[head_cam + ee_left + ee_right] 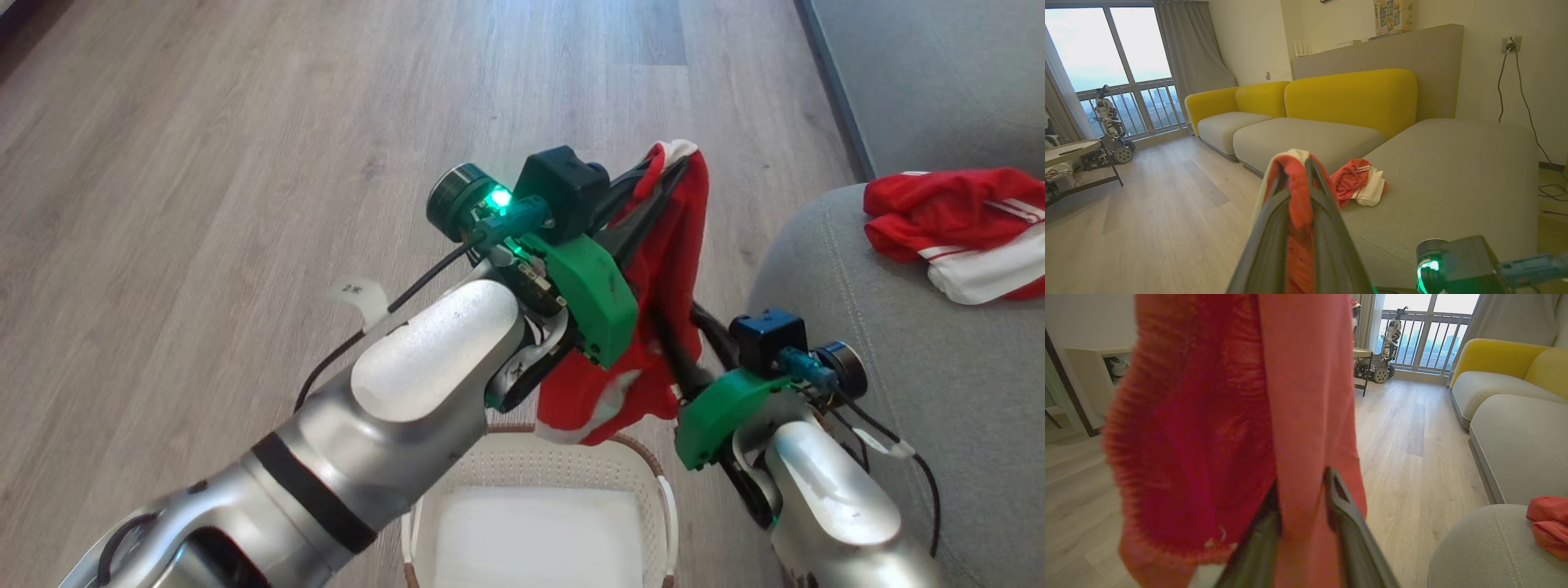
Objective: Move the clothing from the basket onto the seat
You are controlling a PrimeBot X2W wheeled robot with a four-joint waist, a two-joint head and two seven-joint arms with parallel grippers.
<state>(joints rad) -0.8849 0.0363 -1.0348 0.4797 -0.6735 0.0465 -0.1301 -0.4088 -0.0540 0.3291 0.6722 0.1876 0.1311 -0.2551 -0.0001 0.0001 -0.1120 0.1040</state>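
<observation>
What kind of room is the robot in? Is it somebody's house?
It looks like a living room, probably in a high-up flat. There is a long sofa with yellow backs, a wooden floor, and a tall window with curtains and a balcony railing.

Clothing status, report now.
Left gripper shut on red garment, lifted above basket. Right gripper straddles its hanging fabric, grip unclear. Another garment already on seat. Right arm stands between garment and seat.
</observation>
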